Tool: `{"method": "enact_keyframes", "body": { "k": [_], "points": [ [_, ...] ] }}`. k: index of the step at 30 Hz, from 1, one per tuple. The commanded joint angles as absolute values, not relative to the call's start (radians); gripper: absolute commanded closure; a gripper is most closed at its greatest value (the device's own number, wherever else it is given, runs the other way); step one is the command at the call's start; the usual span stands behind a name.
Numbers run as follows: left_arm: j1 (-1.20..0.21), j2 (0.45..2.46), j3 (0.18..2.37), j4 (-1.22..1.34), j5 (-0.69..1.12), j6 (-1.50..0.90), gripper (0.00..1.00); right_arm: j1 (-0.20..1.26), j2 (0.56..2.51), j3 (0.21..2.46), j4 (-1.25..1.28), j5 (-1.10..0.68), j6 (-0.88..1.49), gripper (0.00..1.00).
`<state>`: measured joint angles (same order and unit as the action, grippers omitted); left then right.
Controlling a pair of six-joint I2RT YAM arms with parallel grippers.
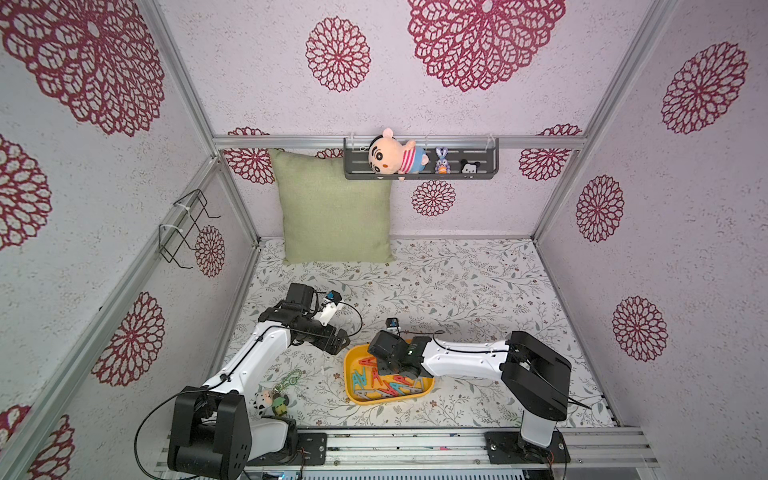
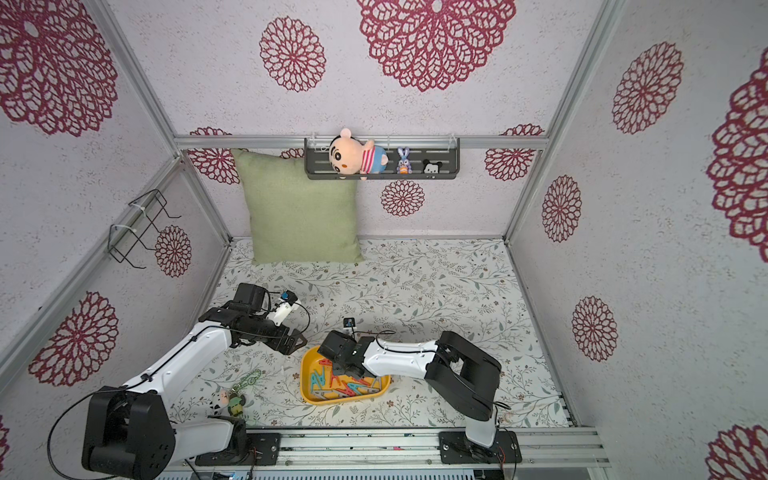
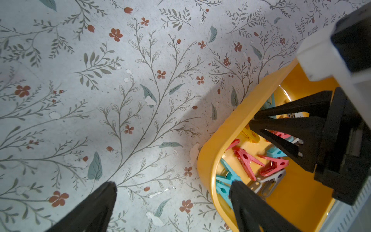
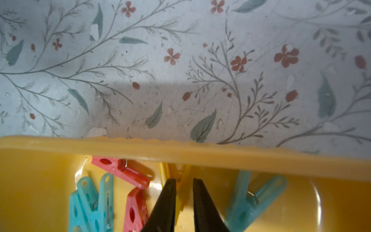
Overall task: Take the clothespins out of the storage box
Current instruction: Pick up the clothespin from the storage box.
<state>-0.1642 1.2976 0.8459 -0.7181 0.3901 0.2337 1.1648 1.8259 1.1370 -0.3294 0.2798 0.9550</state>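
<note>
**Right claw** (image 4: 183, 180): lowered into the box (image 4: 180, 152), close to its wall. The fingers (image 4: 166, 200) are drawn near together with only a narrow gap, and a yellow pin (image 4: 183, 190) sits between them. Whether both fingers already press on it cannot be told.

**Left claw** (image 3: 173, 184): spread wide and holding nothing. It hovers above the tabletop (image 3: 100, 100), just beside the box's far corner on the left arm's side.

**Pins** (image 1: 365, 376): red, teal, yellow and grey. Every pin in view lies loose inside the box.

**Box:** sits on the tabletop near the front edge, between the two arm bases.
</note>
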Motion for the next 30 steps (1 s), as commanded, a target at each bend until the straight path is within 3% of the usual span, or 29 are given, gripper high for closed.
{"method": "enact_keyframes", "body": {
  "k": [1, 13, 23, 30],
  "points": [
    [-0.172, 1.28, 0.839, -0.699, 0.403, 0.229, 0.04, 1.18, 1.838, 1.164, -0.331, 0.334, 0.98, 0.79],
    [-0.172, 1.273, 0.836, -0.701, 0.422, 0.23, 0.04, 1.186, 1.863, 1.162, -0.332, 0.355, 0.986, 0.81],
    [-0.172, 1.275, 0.837, -0.701, 0.42, 0.232, 0.03, 1.192, 1.843, 1.158, -0.344, 0.367, 0.986, 1.0],
    [-0.172, 1.281, 0.838, -0.698, 0.421, 0.231, 0.03, 1.212, 1.787, 1.172, -0.389, 0.4, 0.984, 1.0]
  ]
}}
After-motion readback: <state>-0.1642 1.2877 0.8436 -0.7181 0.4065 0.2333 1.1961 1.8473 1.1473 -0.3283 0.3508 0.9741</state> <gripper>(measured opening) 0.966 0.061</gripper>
